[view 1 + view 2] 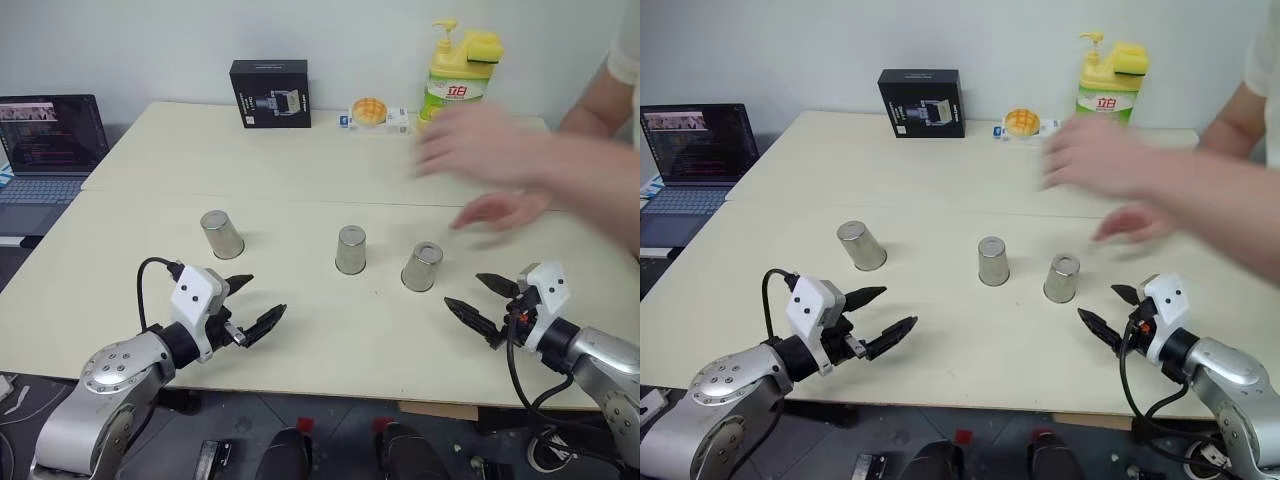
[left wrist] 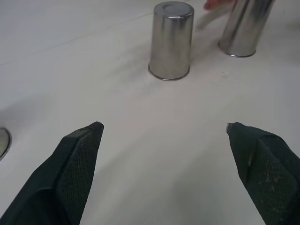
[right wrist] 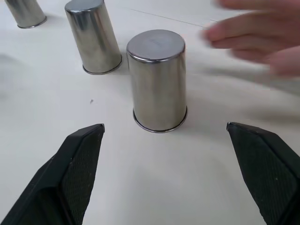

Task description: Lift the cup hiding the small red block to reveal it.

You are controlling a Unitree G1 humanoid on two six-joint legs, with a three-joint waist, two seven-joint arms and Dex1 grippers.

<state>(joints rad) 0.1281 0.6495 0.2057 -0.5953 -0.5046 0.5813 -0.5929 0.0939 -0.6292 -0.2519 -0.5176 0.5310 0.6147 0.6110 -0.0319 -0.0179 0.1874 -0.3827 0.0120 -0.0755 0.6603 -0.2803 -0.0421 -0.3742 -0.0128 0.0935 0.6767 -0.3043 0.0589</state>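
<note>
Nearest, the left gripper (image 1: 248,303) hovers open over the table (image 1: 300,200); the right gripper (image 1: 479,298) is open too. Beyond them three upturned steel cups stand in a row: left (image 1: 221,234), middle (image 1: 351,249), right (image 1: 422,266). A person's hands (image 1: 495,210) hover far right; the red block is hidden.

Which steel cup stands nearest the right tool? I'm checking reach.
The right-hand cup, directly ahead of the right tool; the middle cup and left cup stand farther.

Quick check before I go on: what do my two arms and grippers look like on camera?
Both arms are silver-grey metal with a white block at the wrist and a looping black cable. The left gripper and right gripper each have two black, pointed fingers with textured pads.
</note>
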